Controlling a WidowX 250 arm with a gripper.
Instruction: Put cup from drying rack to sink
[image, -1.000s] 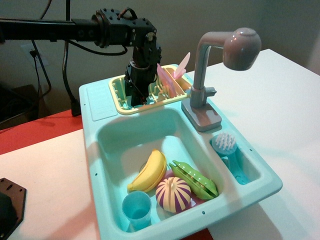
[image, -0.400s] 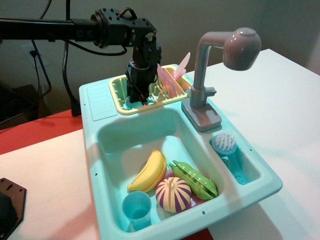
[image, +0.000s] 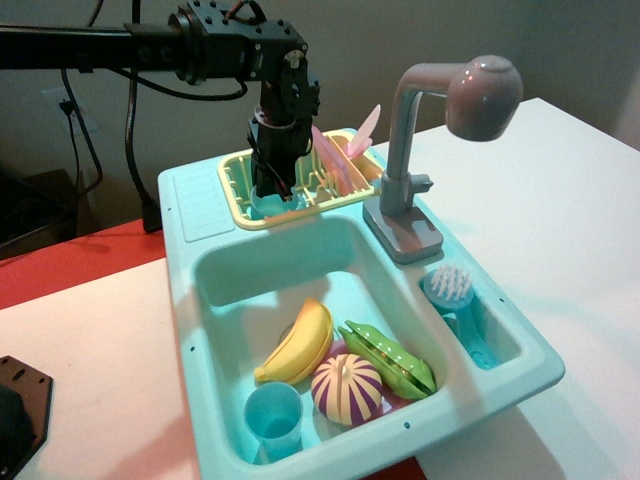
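The pale-yellow drying rack (image: 232, 188) sits on the back ledge of the mint-turquoise sink (image: 190, 300). My black gripper (image: 274, 192) reaches straight down into the left part of the rack. Its fingers are closed on the small light-blue cup (image: 278, 206), which shows just below the fingertips, at about the height of the rack's rim. The cup's handle is hidden behind the fingers. The deep basin lies directly in front of the rack.
The basin holds a banana (image: 300, 345), a green pea pod (image: 392, 362), a striped purple-yellow ball (image: 347, 388) and a taller light-blue tumbler (image: 273, 418). A grey faucet (image: 408, 150) stands to the right. Pink plates (image: 345, 155) stand in the rack. A brush (image: 452, 290) lies in the side compartment.
My gripper has risen a little inside the rack. The light-blue cup now shows between its fingertips, lifted with it.
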